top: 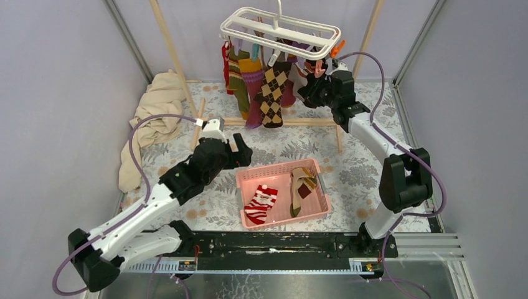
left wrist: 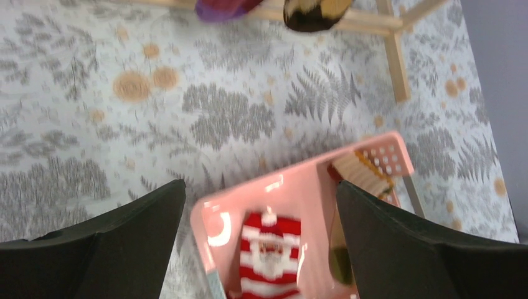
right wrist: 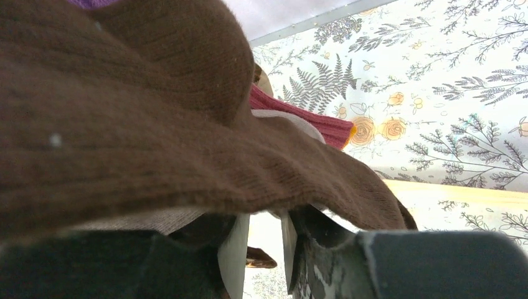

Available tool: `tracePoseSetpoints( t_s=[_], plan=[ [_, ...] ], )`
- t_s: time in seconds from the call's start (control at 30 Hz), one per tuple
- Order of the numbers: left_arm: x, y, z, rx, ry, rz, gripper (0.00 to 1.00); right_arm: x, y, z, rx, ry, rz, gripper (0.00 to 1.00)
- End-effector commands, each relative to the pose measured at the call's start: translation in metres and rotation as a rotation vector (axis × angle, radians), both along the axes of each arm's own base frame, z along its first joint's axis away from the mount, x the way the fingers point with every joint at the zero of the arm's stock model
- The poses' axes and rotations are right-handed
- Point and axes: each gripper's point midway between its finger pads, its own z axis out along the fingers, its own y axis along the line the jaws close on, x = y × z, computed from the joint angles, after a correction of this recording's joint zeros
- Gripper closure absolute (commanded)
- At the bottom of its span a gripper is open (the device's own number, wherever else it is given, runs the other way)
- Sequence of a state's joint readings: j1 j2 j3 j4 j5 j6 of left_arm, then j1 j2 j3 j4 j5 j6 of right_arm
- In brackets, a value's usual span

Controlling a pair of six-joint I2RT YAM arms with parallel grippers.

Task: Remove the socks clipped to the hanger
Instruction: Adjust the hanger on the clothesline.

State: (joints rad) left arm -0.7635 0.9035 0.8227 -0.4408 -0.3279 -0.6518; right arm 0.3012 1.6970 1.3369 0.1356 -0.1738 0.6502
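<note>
The job is midway. Two socks already lie in the pink basket (top: 274,167), well below and nearer than the hanger (top: 274,31): a red-white striped one (top: 261,204) and a beige one (top: 302,187). The rest of the socks (top: 272,93) hang in a close row under the hanger.

The step in hand is the sock at the hanger's right end. The right gripper (top: 313,84) is raised just under that corner, in among the fabric. In its wrist view a brown sock (right wrist: 155,124) drapes across the fingers (right wrist: 330,249), which stand a little apart. The tips are hidden under the fabric, so I cannot tell whether any of it is pinched. The left gripper (top: 241,151) hangs well below the hanger, just above the basket's far left corner, spread wide with nothing in it.

The next move likely calls for a firm bite on the brown sock alone, then a straight downward pull to slip it from its clip. A red sock (right wrist: 311,121) lies right behind it and could get caught in the same grip.

Room is tight at the hanger. The neighbouring socks touch one another, and the wooden rail (top: 299,123) runs across just below their toes. A pull that swings low or wide could snag on it. Between rail and basket the floor is open, which gives a clear way down for the drop. A beige cloth (top: 155,115) lies far off to the hanger's left, out of the way.
</note>
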Motion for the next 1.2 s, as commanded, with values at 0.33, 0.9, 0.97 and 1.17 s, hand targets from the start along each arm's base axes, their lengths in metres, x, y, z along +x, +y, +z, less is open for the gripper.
tracePoseSetpoints(
  t_s=[0.33,0.9,0.97,1.17],
  plan=[
    [0.133,-0.034,0.069,-0.058,-0.416,-0.114,0.02,-0.025,0.002,0.043,-0.001,-0.089,0.067,0.69],
    [0.196,-0.046,0.070,-0.096,-0.511,-0.225,0.02,-0.040,0.005,0.058,-0.008,-0.082,0.134,0.67],
    [0.195,-0.053,0.071,-0.123,-0.517,-0.262,0.02,-0.041,0.005,0.057,-0.012,-0.079,0.139,0.67],
    [0.194,-0.079,0.087,-0.253,-0.549,-0.370,0.02,-0.039,0.004,0.062,-0.016,-0.088,0.154,0.66]
  ],
)
